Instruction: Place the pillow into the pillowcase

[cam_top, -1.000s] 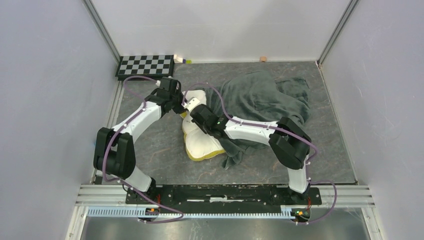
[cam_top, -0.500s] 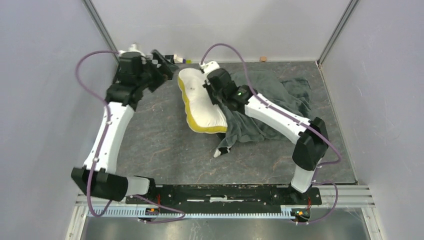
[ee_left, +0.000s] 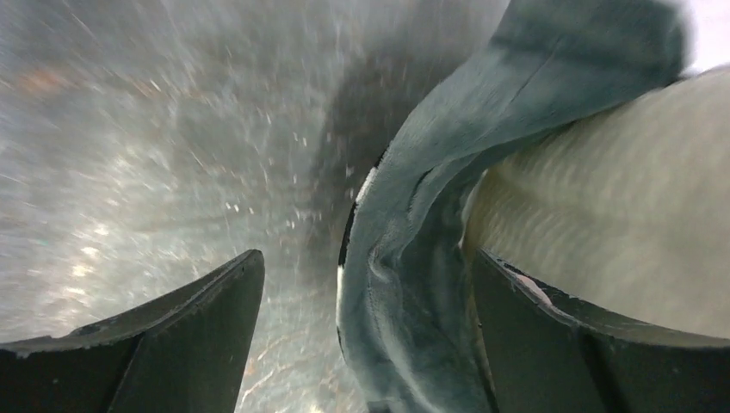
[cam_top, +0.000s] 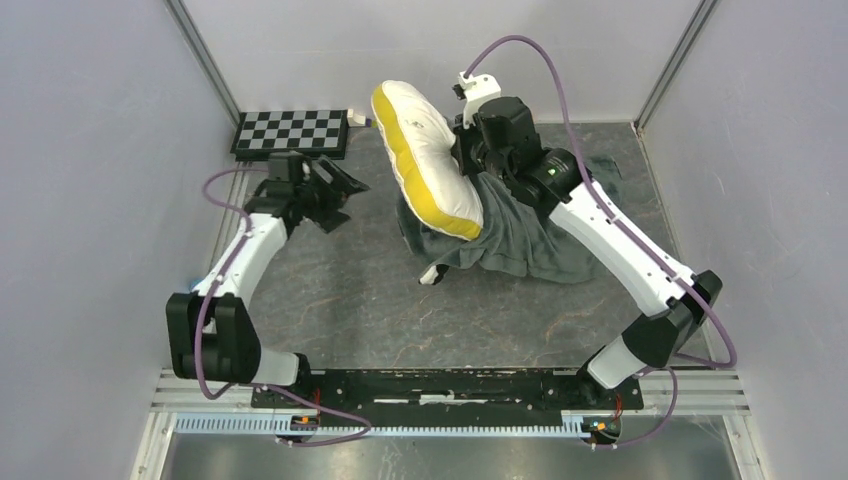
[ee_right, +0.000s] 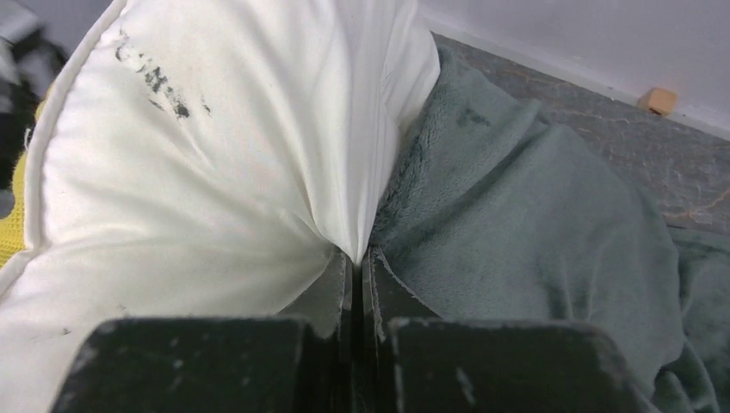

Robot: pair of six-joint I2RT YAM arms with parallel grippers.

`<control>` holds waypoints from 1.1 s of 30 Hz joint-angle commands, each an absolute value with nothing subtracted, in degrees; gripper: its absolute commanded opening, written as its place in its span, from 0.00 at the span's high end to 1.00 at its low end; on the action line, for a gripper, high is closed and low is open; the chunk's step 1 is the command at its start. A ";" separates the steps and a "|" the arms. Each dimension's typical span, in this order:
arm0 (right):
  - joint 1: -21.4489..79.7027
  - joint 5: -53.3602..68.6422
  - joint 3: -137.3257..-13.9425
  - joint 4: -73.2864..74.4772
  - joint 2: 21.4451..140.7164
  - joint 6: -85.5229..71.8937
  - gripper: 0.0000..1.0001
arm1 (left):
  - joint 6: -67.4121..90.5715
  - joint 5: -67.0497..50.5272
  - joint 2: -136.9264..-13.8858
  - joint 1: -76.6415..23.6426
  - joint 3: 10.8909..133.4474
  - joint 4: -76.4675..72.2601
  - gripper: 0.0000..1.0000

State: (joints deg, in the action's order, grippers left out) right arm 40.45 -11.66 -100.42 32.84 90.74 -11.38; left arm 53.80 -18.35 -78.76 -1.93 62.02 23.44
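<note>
**Pillow Suspended from Right Gripper; Left Gripper Unloaded**

Handling. The pillowcase (cam_top: 510, 235) was a limp plush sack. Its lower folds lay heaped on the table (cam_top: 330, 290), with a striped corner nearest the arm bases, and its upper part was drawn up toward the pillow. It would likely sag and fold shut under its own weight, so the hem of its mouth appeared to be the useful place to take hold. The left wrist view showed a rolled grey-green hem running beside cream fabric. Whether any of the pillow already sat inside could not be told.

The pillow (cam_top: 425, 150) hung above and beyond the heap, on edge with its yellow band facing the left arm. It looked light, plump and compressible, and its cover bunched readily under a pinch. A grip on a fold of cover would carry it, though the body would probably swing.

Arm pose. The left arm was folded low. The left gripper (cam_top: 338, 188) was well above the table, aimed at the pillowcase and apart from it, with its fingers (ee_left: 189, 335) spread wide and nothing between them.

The right arm reached far and high. The right gripper (ee_right: 357, 258) had its fingers pressed together on a fold of pillow cover. Plush met the same pinch line, but whether it was clamped could not be told.

A checkerboard (cam_top: 290, 130) lay at the far left.
</note>
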 commanded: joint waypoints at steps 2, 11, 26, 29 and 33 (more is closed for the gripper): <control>41.03 -9.04 -103.80 25.46 84.13 -12.57 1.00 | 58.83 -19.28 -79.89 -10.77 57.07 13.45 0.02; 41.04 -8.03 -103.74 25.32 82.26 -13.27 1.00 | 62.84 -19.68 -85.61 -18.32 53.77 3.81 0.00; 41.04 -8.11 -99.62 25.79 80.10 -12.98 1.00 | 69.61 -16.64 -87.35 -27.05 57.95 0.08 0.87; 41.04 -7.02 -90.51 23.90 77.75 -13.48 0.94 | 67.05 -13.74 -82.17 -26.38 60.10 6.43 0.98; 41.13 -3.97 -80.50 20.74 75.60 -14.97 0.41 | 66.27 -13.18 -79.68 -25.07 61.29 9.87 0.98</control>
State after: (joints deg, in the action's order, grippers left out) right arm 41.01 -6.44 -87.11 28.23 78.59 -13.82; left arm 68.55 -15.31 -84.16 -26.33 57.54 6.39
